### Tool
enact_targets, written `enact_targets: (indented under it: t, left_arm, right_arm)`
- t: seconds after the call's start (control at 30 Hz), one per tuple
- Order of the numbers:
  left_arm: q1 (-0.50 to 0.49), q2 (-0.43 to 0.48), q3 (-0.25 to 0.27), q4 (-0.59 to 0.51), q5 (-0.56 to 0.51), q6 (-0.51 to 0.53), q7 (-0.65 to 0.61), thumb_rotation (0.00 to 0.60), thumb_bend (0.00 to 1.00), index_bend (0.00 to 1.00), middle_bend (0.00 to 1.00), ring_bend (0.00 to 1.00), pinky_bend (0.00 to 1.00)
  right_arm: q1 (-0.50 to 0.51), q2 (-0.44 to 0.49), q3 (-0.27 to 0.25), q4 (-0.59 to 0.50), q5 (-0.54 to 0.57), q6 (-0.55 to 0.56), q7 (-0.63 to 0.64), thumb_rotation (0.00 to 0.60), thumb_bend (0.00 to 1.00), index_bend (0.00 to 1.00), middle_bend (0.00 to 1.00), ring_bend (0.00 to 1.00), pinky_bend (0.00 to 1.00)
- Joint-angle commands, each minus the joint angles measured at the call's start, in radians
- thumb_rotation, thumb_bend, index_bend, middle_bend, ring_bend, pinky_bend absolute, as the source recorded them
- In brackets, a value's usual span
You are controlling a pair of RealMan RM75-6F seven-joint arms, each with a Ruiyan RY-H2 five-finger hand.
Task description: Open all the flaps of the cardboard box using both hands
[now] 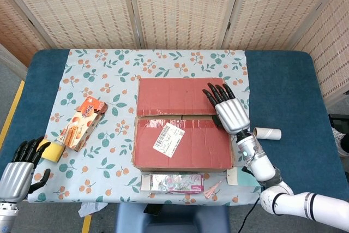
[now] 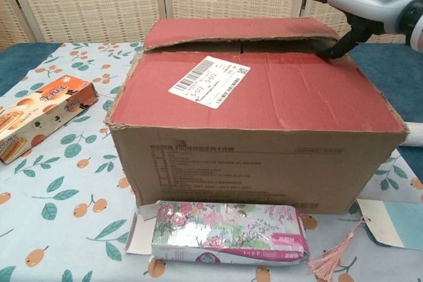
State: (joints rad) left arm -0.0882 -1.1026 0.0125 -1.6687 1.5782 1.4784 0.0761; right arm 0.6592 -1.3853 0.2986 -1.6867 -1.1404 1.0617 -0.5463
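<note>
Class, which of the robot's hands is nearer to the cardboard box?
Right. The right hand is over the cardboard box at its right side, by the flap seam; the left hand sits far off at the table's near-left corner.

The head view looks steeply down from high above the near edge, taking in the whole table point(image 1: 283, 80). The chest view sits low and close, looking down at a slant across it. Both share the box point(image 1: 182, 145) point(image 2: 264, 156) and its surroundings.
</note>
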Motion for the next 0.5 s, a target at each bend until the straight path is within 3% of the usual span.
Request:
enact_targets:
  t: [0.03, 0.23, 0.5]
  left_arm:
    - [0.000, 0.000, 0.000, 0.000, 0.000, -0.001, 0.001, 0.600, 0.49, 0.14, 0.07, 0.00, 0.00]
    - [0.001, 0.000, -0.001, 0.000, -0.004, 0.001, -0.004, 0.600, 0.49, 0.14, 0.07, 0.00, 0.00]
    - [-0.001, 0.003, -0.002, 0.007, -0.015, -0.010, -0.022, 0.600, 0.49, 0.14, 0.07, 0.00, 0.00]
  right_arm:
    - [0.018, -0.014, 0.013, 0.024, 0.014, 0.006, 0.005, 0.600, 0.51, 0.00, 0.00, 0.00, 0.00]
    - [0.059, -0.030, 0.050, 0.065, 0.062, 0.006, 0.021, 0.600, 0.51, 0.00, 0.00, 0.00, 0.00]
    - [0.072, 0.015, 0.086, 0.023, 0.091, 0.010, 0.080, 0.600, 0.51, 0.00, 0.00, 0.00, 0.00]
